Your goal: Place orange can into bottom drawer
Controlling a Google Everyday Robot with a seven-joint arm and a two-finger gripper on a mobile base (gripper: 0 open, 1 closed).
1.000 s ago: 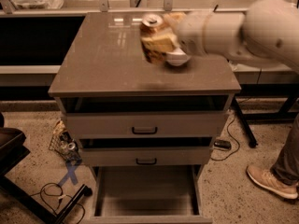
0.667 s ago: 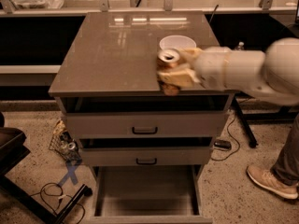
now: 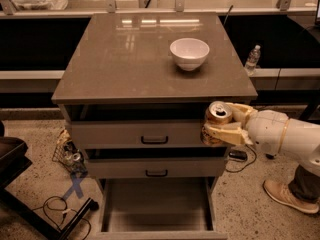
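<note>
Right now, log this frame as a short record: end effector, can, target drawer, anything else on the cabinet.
end effector: at the right end of the top drawer front, shut on the orange can
orange can: roughly upright, held off any surface
bottom drawer: pulled open, no items visible inside
white bowl: on the cabinet top

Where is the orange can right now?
The orange can is gripped in the hand at the right of the camera view, by the right end of the top drawer, higher than the open bottom drawer.
</note>
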